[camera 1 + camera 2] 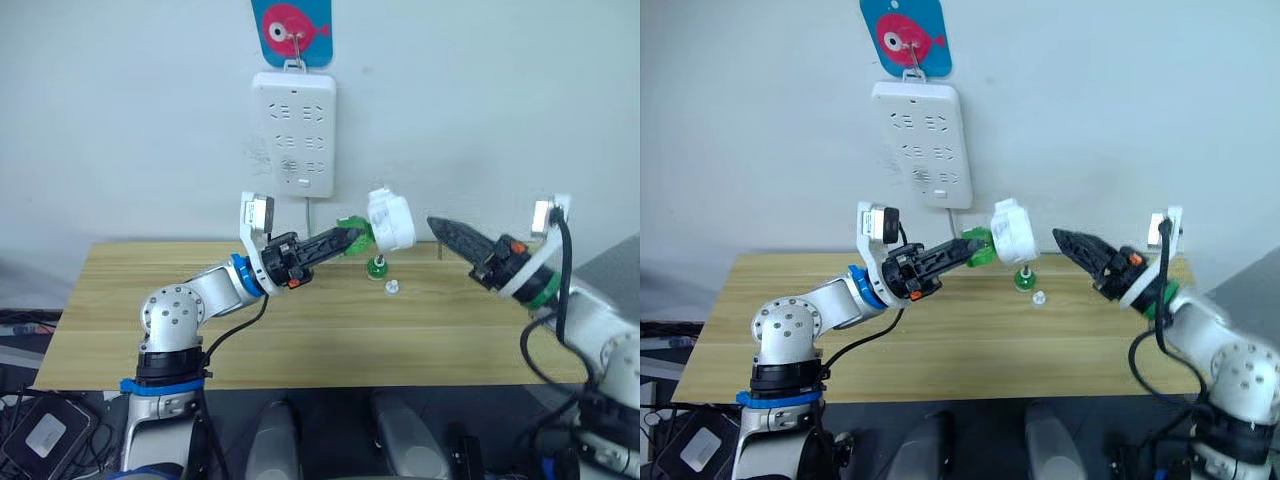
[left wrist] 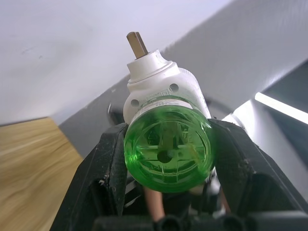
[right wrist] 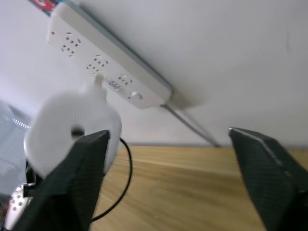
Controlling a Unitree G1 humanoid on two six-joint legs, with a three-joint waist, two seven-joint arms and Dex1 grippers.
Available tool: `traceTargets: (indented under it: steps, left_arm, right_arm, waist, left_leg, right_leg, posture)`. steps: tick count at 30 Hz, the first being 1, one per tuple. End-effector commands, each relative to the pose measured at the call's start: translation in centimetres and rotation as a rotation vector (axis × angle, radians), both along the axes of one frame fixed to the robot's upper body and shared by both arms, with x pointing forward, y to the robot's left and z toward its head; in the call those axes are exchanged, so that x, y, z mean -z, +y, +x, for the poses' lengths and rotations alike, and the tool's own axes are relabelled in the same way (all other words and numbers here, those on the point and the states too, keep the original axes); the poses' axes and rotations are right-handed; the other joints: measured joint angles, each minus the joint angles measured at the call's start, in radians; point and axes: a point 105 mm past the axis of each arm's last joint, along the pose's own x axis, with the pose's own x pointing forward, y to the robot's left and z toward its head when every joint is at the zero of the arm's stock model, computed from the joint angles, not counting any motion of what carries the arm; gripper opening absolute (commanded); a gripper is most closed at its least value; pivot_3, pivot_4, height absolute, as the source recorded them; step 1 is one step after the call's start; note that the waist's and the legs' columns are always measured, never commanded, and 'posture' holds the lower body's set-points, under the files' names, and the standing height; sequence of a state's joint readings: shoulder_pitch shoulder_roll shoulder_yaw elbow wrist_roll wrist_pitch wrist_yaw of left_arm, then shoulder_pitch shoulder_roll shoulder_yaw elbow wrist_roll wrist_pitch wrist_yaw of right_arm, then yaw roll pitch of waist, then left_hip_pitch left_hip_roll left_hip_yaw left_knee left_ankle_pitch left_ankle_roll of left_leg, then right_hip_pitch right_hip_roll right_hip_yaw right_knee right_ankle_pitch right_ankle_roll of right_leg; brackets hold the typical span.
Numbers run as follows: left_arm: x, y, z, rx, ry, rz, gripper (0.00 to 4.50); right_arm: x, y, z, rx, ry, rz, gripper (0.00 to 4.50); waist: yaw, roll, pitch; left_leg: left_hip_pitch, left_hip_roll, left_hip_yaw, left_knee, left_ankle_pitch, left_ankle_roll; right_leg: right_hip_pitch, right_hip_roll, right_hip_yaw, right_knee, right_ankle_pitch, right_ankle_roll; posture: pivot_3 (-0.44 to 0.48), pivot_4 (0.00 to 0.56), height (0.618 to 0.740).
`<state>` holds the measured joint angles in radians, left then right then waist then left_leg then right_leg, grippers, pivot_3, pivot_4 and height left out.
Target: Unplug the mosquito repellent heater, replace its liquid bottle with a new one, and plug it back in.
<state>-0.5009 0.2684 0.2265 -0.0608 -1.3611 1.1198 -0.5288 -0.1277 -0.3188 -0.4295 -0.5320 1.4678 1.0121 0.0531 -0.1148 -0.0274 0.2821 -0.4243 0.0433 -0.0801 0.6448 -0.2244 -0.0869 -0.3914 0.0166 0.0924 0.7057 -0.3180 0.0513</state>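
Note:
The white mosquito repellent heater [image 1: 390, 220] hangs in the air above the back of the wooden table [image 1: 150, 320], below the wall power strip [image 1: 293, 133]. A green liquid bottle [image 2: 168, 151] is seated in it, and my left gripper [image 1: 348, 238] is shut on that bottle. One metal prong [image 2: 137, 44] sticks out of the heater's far end. To the heater's right, a short gap away, my right gripper [image 3: 168, 144] stands open with its fingers wide apart and nothing between them. A second green bottle [image 1: 377, 266] stands on the table under the heater.
A small white cap [image 1: 392, 288] lies on the table next to the standing bottle. The power strip hangs from a hook with a pink fish sign [image 1: 291, 30], and its cable [image 1: 309, 215] runs down behind the table.

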Motion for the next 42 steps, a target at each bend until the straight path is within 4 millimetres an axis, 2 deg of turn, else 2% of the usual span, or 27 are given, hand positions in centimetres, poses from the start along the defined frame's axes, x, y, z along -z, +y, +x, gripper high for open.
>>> traceTargets:
  steps: [1,9,17,30,32,35,36,42]
  left_arm:
    - [-1.6,-0.2,0.1,0.004,0.014,-0.08,2.29]
    - [-2.0,-1.3,-0.3,0.04,0.098,-0.137,2.29]
    - [-2.0,-1.6,-0.3,0.023,0.113,-0.147,2.29]
    - [-1.5,-2.4,-1.2,0.038,0.047,-0.094,2.29]
    - [-1.4,-2.5,-1.2,0.033,0.039,-0.093,2.29]
    - [-1.4,-2.6,-1.3,0.03,0.027,-0.091,2.29]
    - [-1.3,-2.6,-1.4,0.028,0.023,-0.09,2.29]
    - [-0.2,-2.6,-1.3,-0.004,0.01,-0.028,2.29]
  right_arm:
    - [-2.6,1.9,-1.5,-0.018,-0.084,0.085,4.5]
    - [-4.4,4.2,0.0,0.07,-0.13,0.138,4.5]
    - [-5.5,5.2,-0.5,0.036,-0.146,0.205,4.5]
    - [-6.3,6.5,-0.6,0.008,-0.104,0.282,4.5]
    - [-6.2,6.7,-0.6,0.001,-0.096,0.286,4.13]
    - [-6.2,7.1,-0.7,-0.016,-0.093,0.289,3.25]
    - [-6.2,7.2,-0.8,-0.022,-0.093,0.292,3.09]
    - [-6.2,7.3,-0.7,-0.023,-0.097,0.285,3.09]
  waist:
    - [-0.006,0.0,0.0]
    - [-0.023,0.0,-0.001]
    - [-0.023,0.0,-0.001]
    - [-0.023,0.0,-0.001]
    - [-0.024,0.0,-0.001]
    - [-0.023,0.0,-0.001]
    - [-0.023,0.0,-0.001]
    - [-0.023,0.001,-0.001]
  left_leg:
    - [0.0,0.0,0.001,0.001,0.0,0.0]
    - [0.002,0.0,0.001,0.0,0.0,0.0]
    - [0.001,-0.001,0.001,0.0,0.0,-0.001]
    - [0.001,-0.001,0.001,0.0,0.0,0.0]
    - [0.001,-0.001,0.001,0.0,0.0,0.0]
    - [0.001,-0.001,0.001,0.0,0.0,0.0]
    - [0.001,-0.001,0.001,0.0,0.0,0.0]
    - [0.001,-0.001,0.001,0.0,0.0,0.0]
  right_leg:
    - [0.0,0.0,0.001,0.0,0.0,0.0]
    - [0.0,0.0,0.002,0.001,0.0,0.0]
    - [0.0,0.0,0.002,0.0,0.0,0.0]
    - [0.0,0.0,0.002,0.0,0.0,0.0]
    - [0.0,0.0,0.002,0.0,0.0,0.0]
    - [0.0,0.0,0.002,0.0,0.0,0.0]
    - [0.0,0.0,0.002,0.0,0.0,0.0]
    - [0.0,0.0,0.002,0.0,0.0,0.0]
  posture:
    - [-0.216,0.227,0.729]
    - [-0.228,0.224,0.729]
    - [-0.226,0.222,0.729]
    - [-0.224,0.221,0.729]
    - [-0.221,0.219,0.729]
    - [-0.218,0.218,0.729]
    - [-0.218,0.216,0.729]
    - [-0.217,0.213,0.729]
